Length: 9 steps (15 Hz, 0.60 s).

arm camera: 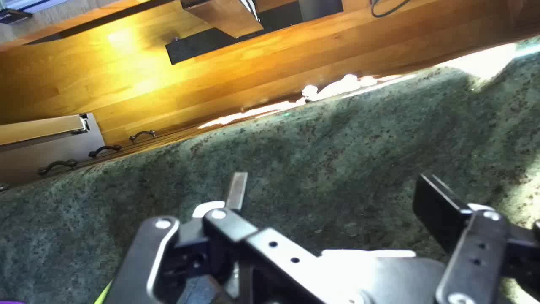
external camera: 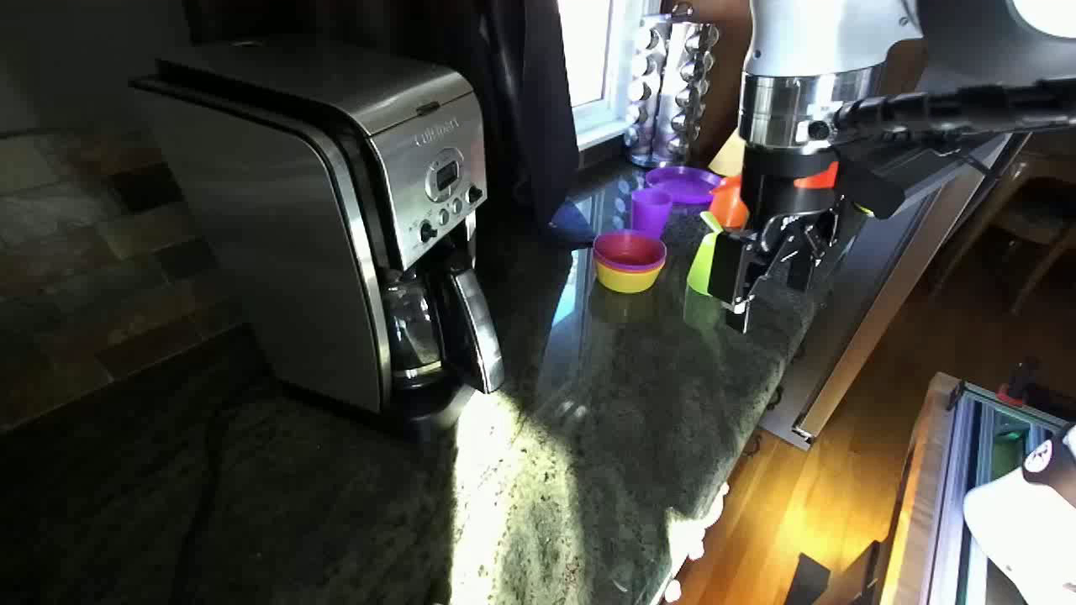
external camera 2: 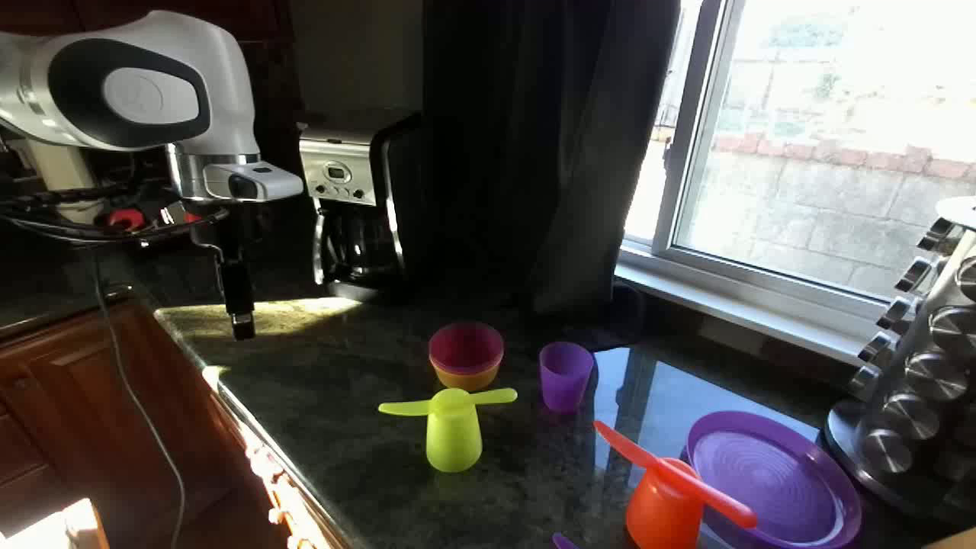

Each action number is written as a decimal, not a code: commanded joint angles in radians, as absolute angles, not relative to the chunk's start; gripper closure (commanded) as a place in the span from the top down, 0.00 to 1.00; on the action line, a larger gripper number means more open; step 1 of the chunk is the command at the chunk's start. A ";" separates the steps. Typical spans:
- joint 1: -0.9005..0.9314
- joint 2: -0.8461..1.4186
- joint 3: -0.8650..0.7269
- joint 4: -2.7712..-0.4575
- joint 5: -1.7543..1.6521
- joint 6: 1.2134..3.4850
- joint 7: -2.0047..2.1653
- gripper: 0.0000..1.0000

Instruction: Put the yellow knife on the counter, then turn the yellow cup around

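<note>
Gripper [arm camera: 337, 192] above the bench [external camera: 647, 445], inward of its long straight edge; jaws set wide apart, speckled surface visible between them. In an exterior view the gripper covers one side of the yellow cup [external camera: 701, 270]. In the wrist view, a yellow-green sliver [arm camera: 102, 294] and a purple sliver [arm camera: 10, 302] are cut off at the lower border and cannot be identified. The orange cup [external camera 2: 662, 507] is cropped below in an exterior view, as is a purple tip [external camera 2: 564, 542]; orange cup and orange knife [external camera 2: 690, 484] mask part of the purple plate [external camera 2: 770, 473]. Contents of the glass carafe [external camera: 412, 323] in the coffee maker [external camera: 319, 239] are too dark to read.

Containers: bowls [external camera: 629, 277] nested, yellow outermost, red interior uppermost; purple cup [external camera 2: 565, 381] upright, nearer the bench edge below the window [external camera 2: 823, 152], its floor out of sight; yellow cup and orange cup both inverted, rims down.

The yellow knife [external camera 2: 494, 396] lies across the upturned base of the yellow cup, which stands closer to the long edge than the purple cup does. The knife is thin, flat and yellow-green; both ends project past the cup, while its middle merges with the cup's matching colour. The yellow cup is plain and tapers upward.
</note>
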<state>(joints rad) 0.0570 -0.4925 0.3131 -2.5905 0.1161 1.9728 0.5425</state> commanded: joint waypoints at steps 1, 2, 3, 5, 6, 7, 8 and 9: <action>0.074 -0.490 0.297 -2.590 0.108 1.972 0.549 1.00; 0.074 -0.490 0.297 -2.590 0.108 1.972 0.549 1.00; 0.074 -0.490 0.297 -2.590 0.108 1.972 0.549 1.00; 0.051 -0.477 0.288 -2.581 0.114 1.988 0.590 1.00; 0.027 -0.473 0.277 -2.582 0.116 2.013 0.633 1.00; 0.003 -0.466 0.253 -2.581 0.104 2.033 0.647 1.00; -0.018 -0.464 0.230 -2.581 0.096 2.053 0.660 1.00; -0.040 -0.463 0.206 -2.584 0.090 2.081 0.668 1.00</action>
<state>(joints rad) 0.0148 -0.4872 0.2650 -2.5882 0.1085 2.0201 0.6252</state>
